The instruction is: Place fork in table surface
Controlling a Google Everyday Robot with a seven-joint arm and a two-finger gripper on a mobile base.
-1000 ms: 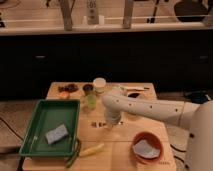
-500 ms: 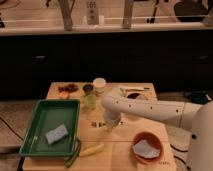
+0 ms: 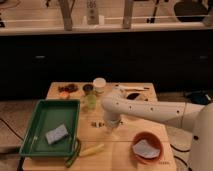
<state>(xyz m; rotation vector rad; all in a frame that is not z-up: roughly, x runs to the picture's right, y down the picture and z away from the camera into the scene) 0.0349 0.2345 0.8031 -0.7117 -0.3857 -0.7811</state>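
1. The robot's white arm [image 3: 150,112] reaches in from your right and bends down over the middle of the light tan wooden tabletop [image 3: 122,147], the table surface of the task.
2. The gripper [image 3: 111,129] points downward at the end of the arm, close above or at the tabletop, between the green rectangular plastic tray [image 3: 50,102] and the round orange bowl [image 3: 147,134]. You cannot tell how wide the gripper stands, nor whether it grips anything.
3. You cannot pick out the thin, pale cream fork with certainty. The tip of the gripper is too dim to show whether the fork is there.
4. Small dark printed marks [image 3: 95,123] show on the wood just left of the gripper.
5. The green tray lies on the left half of the table and holds a grey-blue rectangular sponge [image 3: 56,134] near its front.
6. A thick, pale yellow stick [image 3: 92,149] lies on the wood just beside the tray's front right corner. A green curved vegetable [image 3: 73,156] lies along that corner, at the front edge of the table.
7. The orange bowl stands at the front right and holds a pale grey crumpled piece.
8. At the back of the table you see a white cylindrical cup [image 3: 99,84], a translucent green glass [image 3: 90,101] in front of it, and a small dark cluster [image 3: 65,90] to their left.
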